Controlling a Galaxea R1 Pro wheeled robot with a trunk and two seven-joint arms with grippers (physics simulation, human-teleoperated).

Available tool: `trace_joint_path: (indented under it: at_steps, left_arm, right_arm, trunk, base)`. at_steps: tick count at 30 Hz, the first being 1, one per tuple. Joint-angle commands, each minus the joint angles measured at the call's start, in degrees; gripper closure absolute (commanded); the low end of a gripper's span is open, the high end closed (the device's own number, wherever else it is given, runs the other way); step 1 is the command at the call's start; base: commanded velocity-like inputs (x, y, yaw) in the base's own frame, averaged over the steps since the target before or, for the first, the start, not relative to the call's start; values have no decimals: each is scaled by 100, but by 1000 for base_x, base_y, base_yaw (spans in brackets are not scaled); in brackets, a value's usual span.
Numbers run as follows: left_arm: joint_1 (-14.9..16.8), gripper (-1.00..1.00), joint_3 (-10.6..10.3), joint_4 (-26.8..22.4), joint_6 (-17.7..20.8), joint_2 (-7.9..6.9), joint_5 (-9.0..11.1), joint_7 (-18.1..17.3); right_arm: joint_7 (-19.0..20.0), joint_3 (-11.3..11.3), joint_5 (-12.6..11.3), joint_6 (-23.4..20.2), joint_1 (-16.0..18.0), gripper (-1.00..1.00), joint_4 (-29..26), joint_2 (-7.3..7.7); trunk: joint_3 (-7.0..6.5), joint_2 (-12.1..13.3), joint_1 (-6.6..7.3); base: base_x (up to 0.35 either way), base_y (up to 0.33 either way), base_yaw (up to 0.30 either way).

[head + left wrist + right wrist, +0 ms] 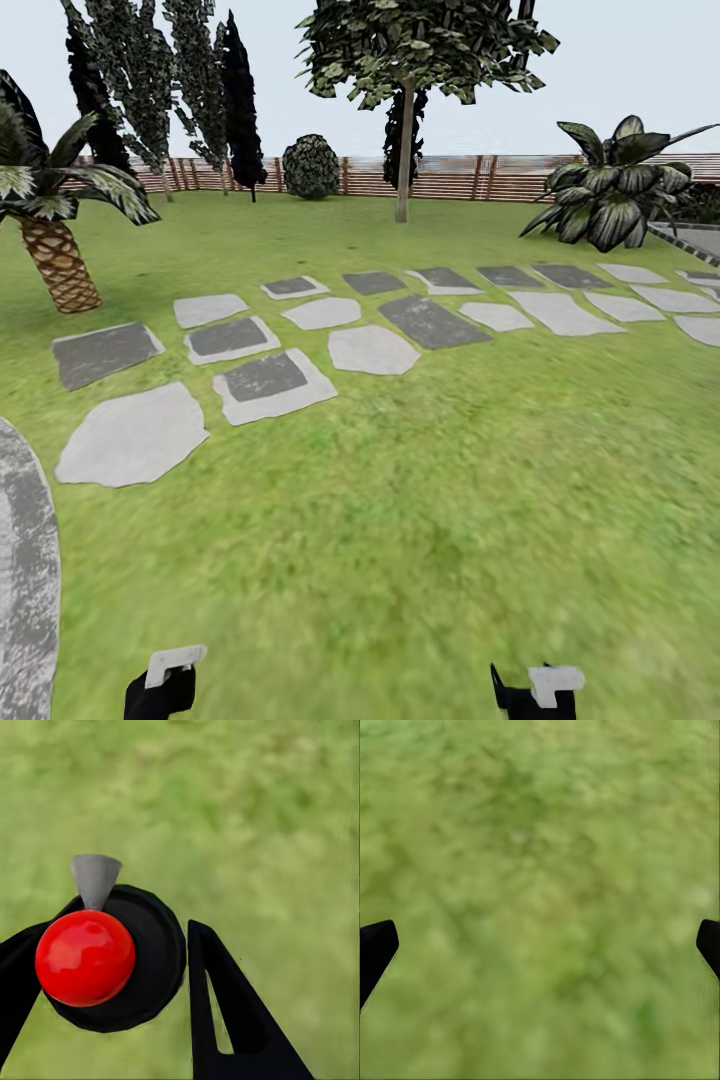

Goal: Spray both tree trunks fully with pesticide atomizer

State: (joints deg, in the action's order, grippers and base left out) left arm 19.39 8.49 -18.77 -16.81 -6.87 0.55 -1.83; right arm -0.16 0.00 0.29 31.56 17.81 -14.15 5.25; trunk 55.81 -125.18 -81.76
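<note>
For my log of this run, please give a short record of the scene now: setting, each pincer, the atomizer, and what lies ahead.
setting: lawn with grey stepping stones, wooden fence behind
left pincer: shut on the pesticide atomizer, red top and grey nozzle facing the camera
right pincer: open, nothing between its fingers, grass below
ahead: a thin-trunked tree near the fence
left edge: grey paving

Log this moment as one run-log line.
left pincer: shut on spray bottle | right pincer: open, empty | below: lawn | ahead: stepping stones
</note>
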Motion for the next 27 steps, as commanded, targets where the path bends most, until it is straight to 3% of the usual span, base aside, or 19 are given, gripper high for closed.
trace_joint_path:
  at_steps: [1, 27]
  left_arm:
    - [4, 100, 21, 5, -17, 2, 6, -19]
    - [4, 100, 21, 5, -21, 2, 6, -19]
  right_arm:
    - [-2, 0, 4, 17, 3, -100, 6, -1]
    - [-2, 0, 6, 17, 3, -100, 17, -6]
  trunk:
    - [5, -2, -2]
    - [5, -2, -2]
  base:
    - [338, 0, 0]
    - [338, 0, 0]
